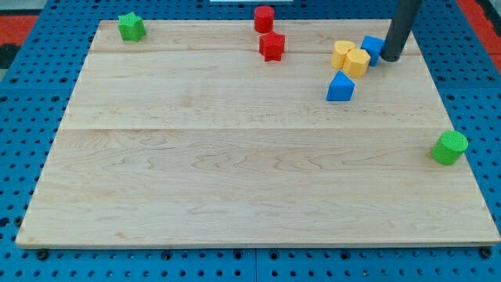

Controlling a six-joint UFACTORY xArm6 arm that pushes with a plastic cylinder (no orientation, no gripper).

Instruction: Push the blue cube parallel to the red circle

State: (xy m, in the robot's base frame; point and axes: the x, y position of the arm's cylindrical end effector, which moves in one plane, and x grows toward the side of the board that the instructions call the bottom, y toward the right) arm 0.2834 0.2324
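The blue cube (pixel 372 48) sits near the view's top right on the wooden board (pixel 235 157), partly hidden behind my rod. My tip (pixel 390 57) touches the cube's right side. The red circle (pixel 264 17), a short cylinder, stands at the view's top centre, well left of the cube. A yellow block (pixel 342 53) and a yellow hexagonal block (pixel 358 62) press against the cube's left side.
A red star block (pixel 272 46) lies just below the red circle. A blue triangular block (pixel 340 87) lies below the yellow blocks. A green star block (pixel 131 27) is at top left. A green cylinder (pixel 449 147) stands at the right edge.
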